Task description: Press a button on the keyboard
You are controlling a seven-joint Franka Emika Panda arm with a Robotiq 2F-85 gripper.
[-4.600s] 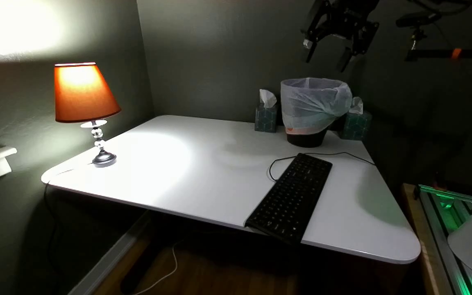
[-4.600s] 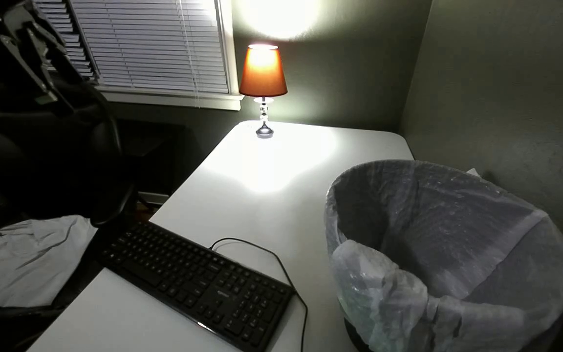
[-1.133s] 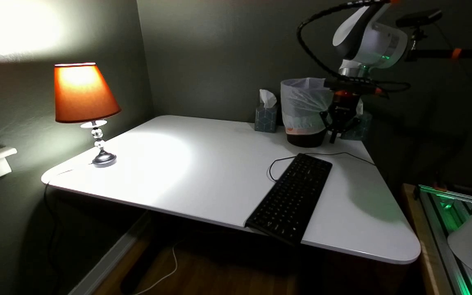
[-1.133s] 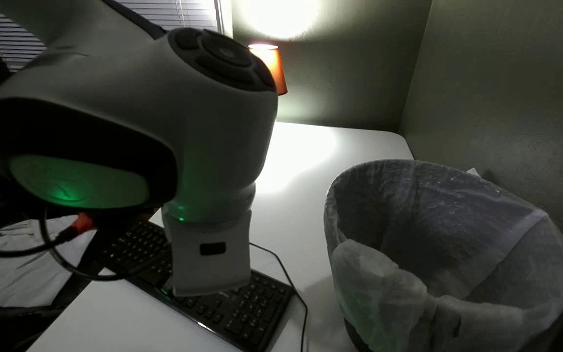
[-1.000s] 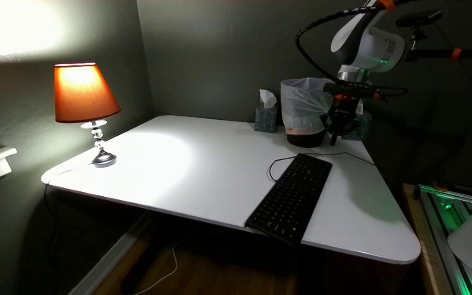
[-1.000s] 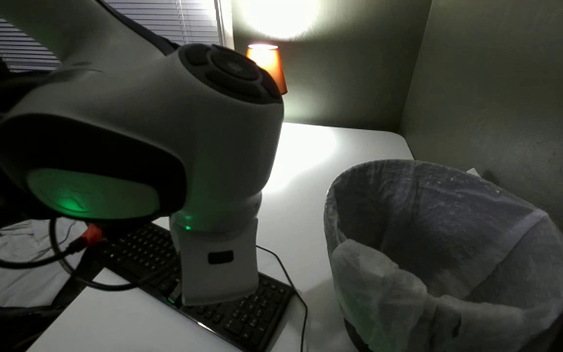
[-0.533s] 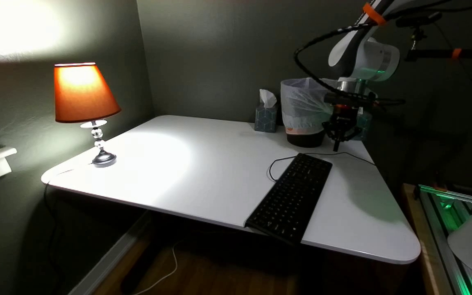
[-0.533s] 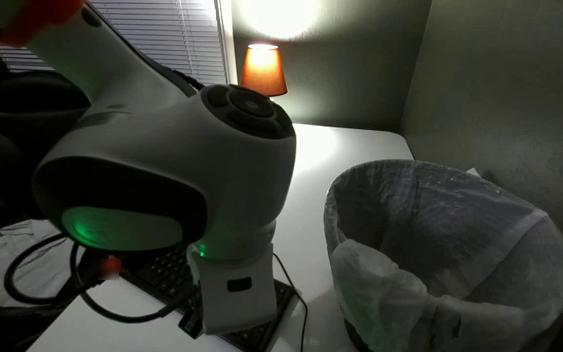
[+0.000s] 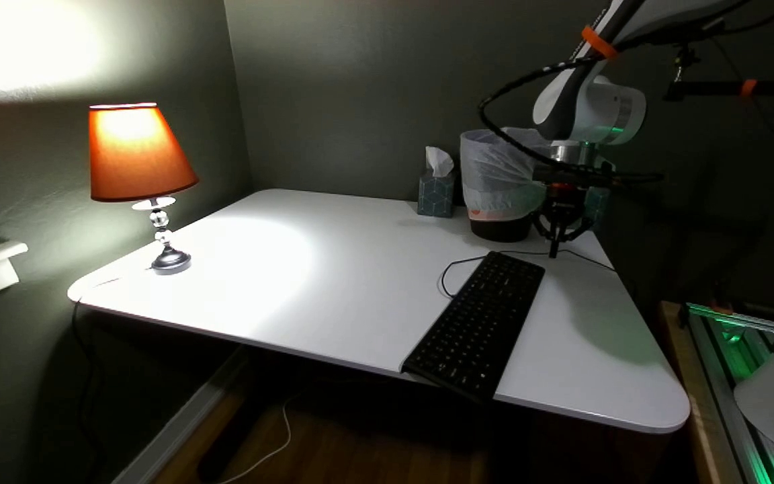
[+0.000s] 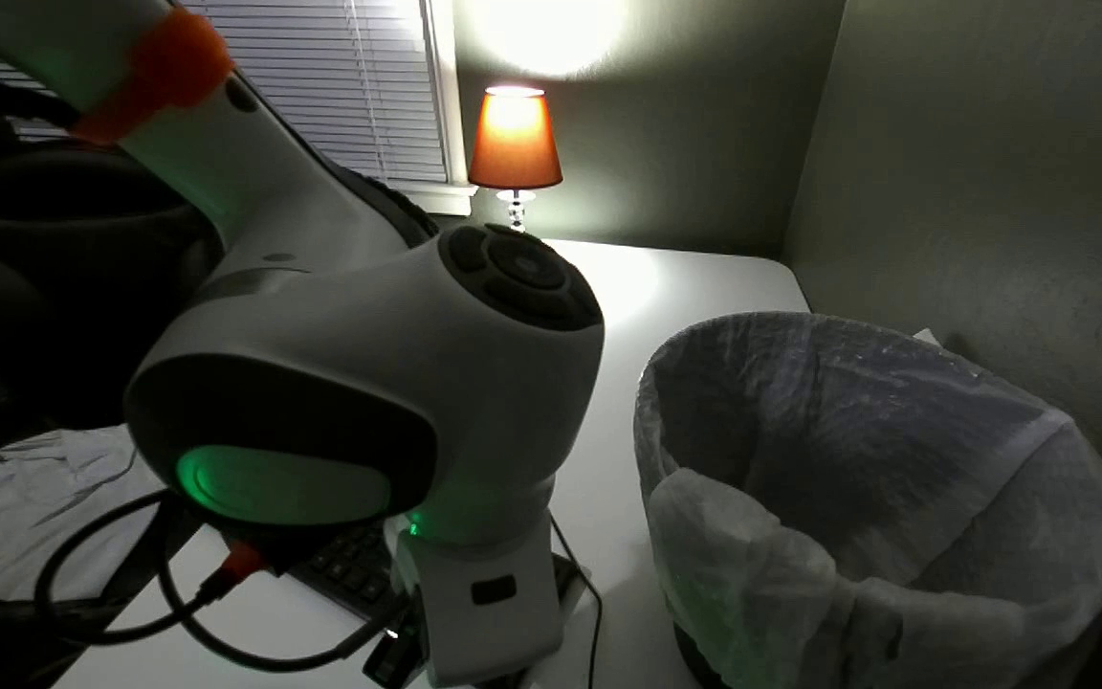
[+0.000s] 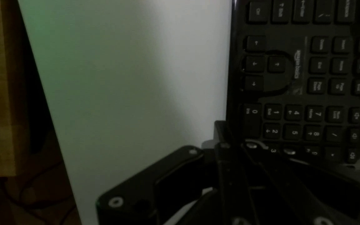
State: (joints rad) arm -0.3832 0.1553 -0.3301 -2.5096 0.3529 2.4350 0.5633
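The black keyboard (image 9: 478,323) lies on the white desk, one end jutting past its front edge. My gripper (image 9: 553,250) is shut, pointing down close above the desk, just beyond the keyboard's far right corner in an exterior view. Nothing shows between the fingers. From the wrist, the shut gripper (image 11: 225,128) overlaps the long border of the keyboard (image 11: 320,65), beside the 0 key (image 11: 251,123) of the number pad; it looks apart from the keys, though exact height is hard to judge. My arm covers most of the keyboard (image 10: 350,574) in an exterior view, where the fingers are hidden.
Close behind the gripper stands a bin with a white liner (image 9: 498,175). Tissue boxes flank it, one (image 9: 435,195) to its left and another partly hidden by the arm. The keyboard's cable (image 10: 601,612) curls on the desk (image 9: 333,269). A lit lamp (image 9: 138,154) stands far off.
Several seconds ago the gripper hung high with open jaws; now it is shut and low. Over the last second it has sunk further toward the desk by the keyboard. The keyboard has not moved.
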